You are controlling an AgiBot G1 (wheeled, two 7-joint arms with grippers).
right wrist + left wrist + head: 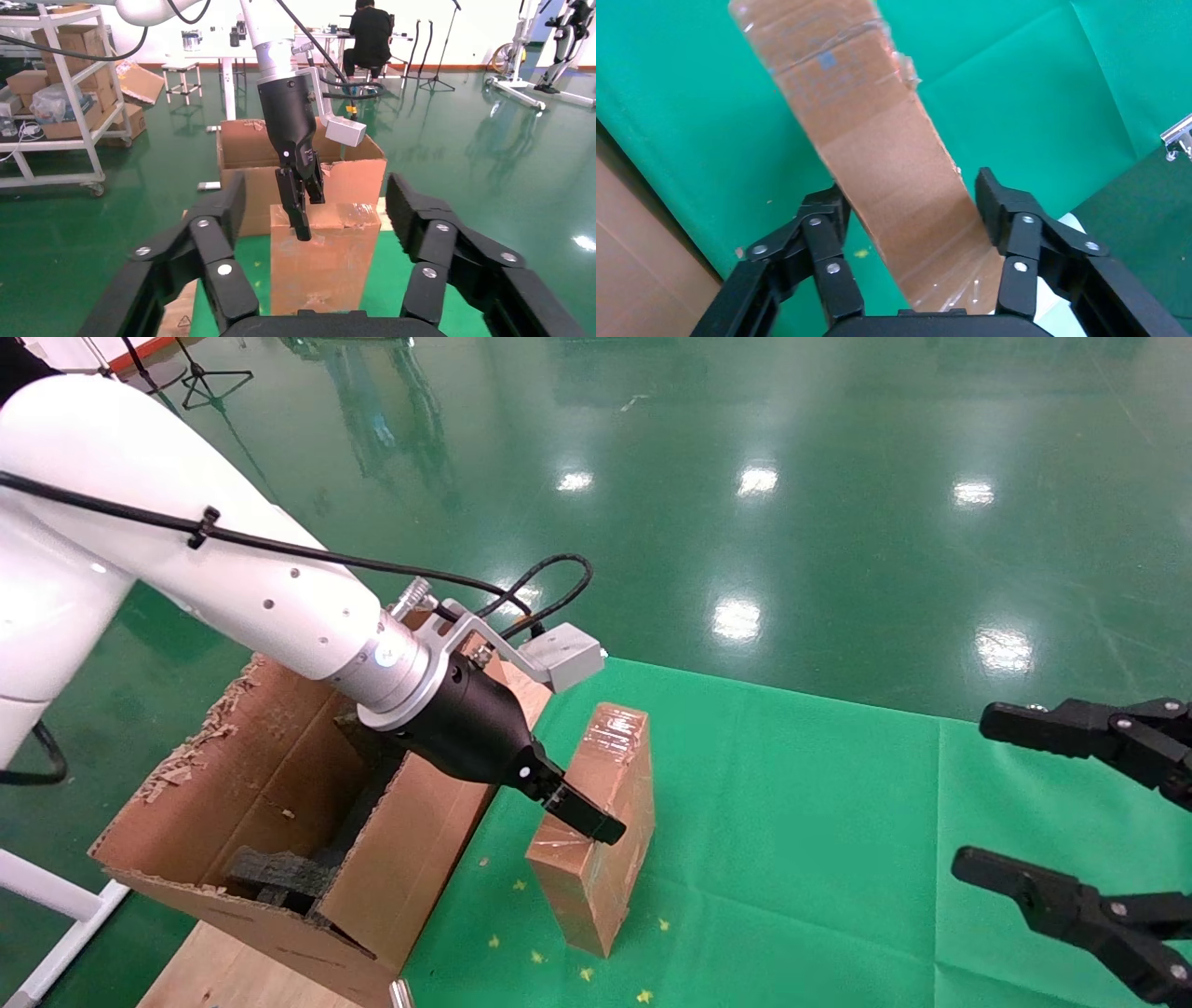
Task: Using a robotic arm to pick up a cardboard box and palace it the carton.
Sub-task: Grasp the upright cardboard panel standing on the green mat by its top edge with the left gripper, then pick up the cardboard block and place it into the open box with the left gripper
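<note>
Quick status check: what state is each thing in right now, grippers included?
cardboard box: sealed, standing on edge on the green cloth, outside the carton.
carton: open, flaps up, black foam inside.
left gripper: open, fingers straddling the box.
right gripper: open, empty, parked aside.

Left pincer [579, 817] low, fingers spread; right pincer [973, 794] idle at right, open.

The right claw [315, 232] fills the foreground, its black jointed fingers [218, 246] spread wide apart. Between them, farther off, a taped cardboard box [323, 263] stands upright on green cloth [390, 281]. The left claw [301, 200] reaches down over the box's top edge, seemingly straddling it. Behind stands the open carton [351, 172]. A seated person [370, 35] and a metal shelving rack [63, 98] appear in the background.
</note>
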